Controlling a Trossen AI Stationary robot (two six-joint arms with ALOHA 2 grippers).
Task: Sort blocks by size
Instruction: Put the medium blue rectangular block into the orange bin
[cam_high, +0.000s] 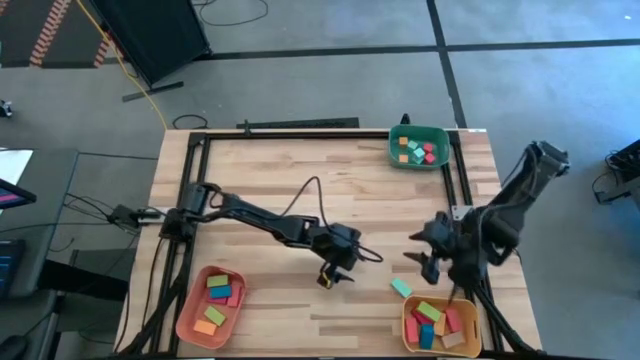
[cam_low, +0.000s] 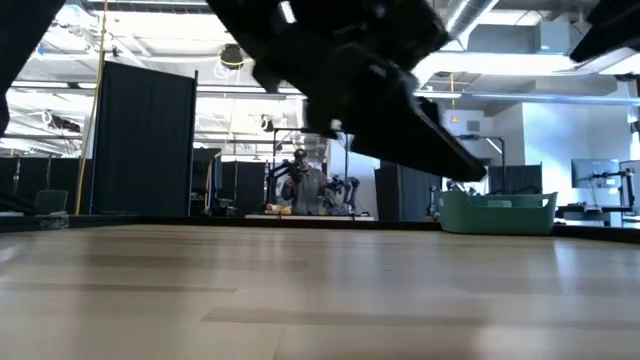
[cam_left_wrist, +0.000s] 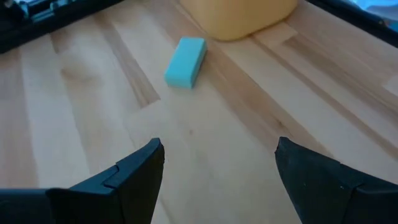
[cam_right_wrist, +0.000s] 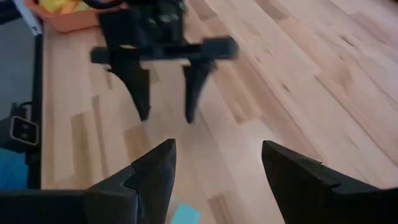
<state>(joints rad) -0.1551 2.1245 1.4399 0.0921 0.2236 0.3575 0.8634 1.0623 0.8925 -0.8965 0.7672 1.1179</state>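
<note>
The left gripper (cam_high: 336, 277) is hovering over the near middle of the table (cam_high: 280, 190) with its fingers (cam_left_wrist: 134, 171) spread wide and nothing between them. In the left wrist view the bare wood is showing in the gap, and the teal block (cam_left_wrist: 186, 53) is lying ahead of the fingertips, apart from them, just short of the yellow tray (cam_left_wrist: 239, 15). Its long axis is running roughly along the line the fingers are pointing, slightly slanted, so the open jaws are already facing its two long sides.

The right gripper (cam_high: 428, 262) is hanging over the near right of the table, also wide open and empty. In the right wrist view the same block is peeking in just by one of its own fingers (cam_right_wrist: 149, 180), and the left gripper shows farther off.

From above, the teal block (cam_high: 401, 288) is sitting on the wood between the two grippers, just left of the yellow tray's (cam_high: 408, 322) far-left corner. The right gripper seems to be the nearer of the two. The left one is lying well to the block's left and would have to travel right to reach it.

The other blocks are already resting in the green tray (cam_high: 393, 147) at the far right, the salmon tray (cam_high: 186, 318) at the near left, and the yellow tray.
</note>
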